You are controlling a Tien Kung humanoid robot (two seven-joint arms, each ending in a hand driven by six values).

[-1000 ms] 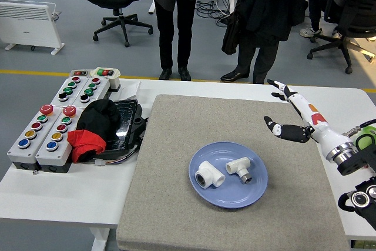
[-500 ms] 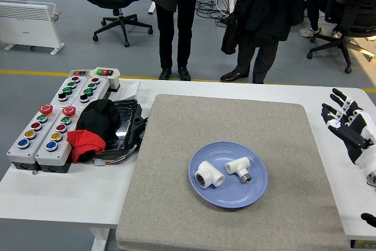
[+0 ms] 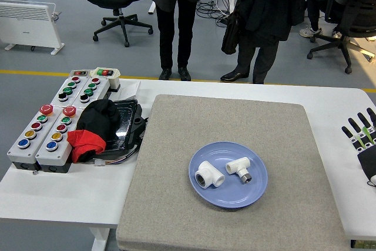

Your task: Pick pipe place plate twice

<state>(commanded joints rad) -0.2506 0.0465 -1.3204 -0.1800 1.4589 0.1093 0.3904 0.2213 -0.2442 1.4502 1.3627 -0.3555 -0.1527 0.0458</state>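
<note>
Two white pipe fittings lie on the blue plate [image 3: 254, 191] in the middle of the grey mat: an elbow piece [image 3: 209, 174] on the left and a tee piece [image 3: 239, 167] on the right. My right hand [image 3: 363, 139] sits at the picture's right edge, well clear of the plate, with its fingers spread and nothing in them. The left hand does not show.
Several grey button boxes [image 3: 50, 129] stand at the table's left, beside a black and red cloth [image 3: 94, 127] over a black tray. The grey mat [image 3: 229, 116] covers the table's middle. Two people stand beyond the far edge, among office chairs.
My right hand has drawn back from over the mat's right side to the picture's right edge. Both fittings and the plate stay put.
</note>
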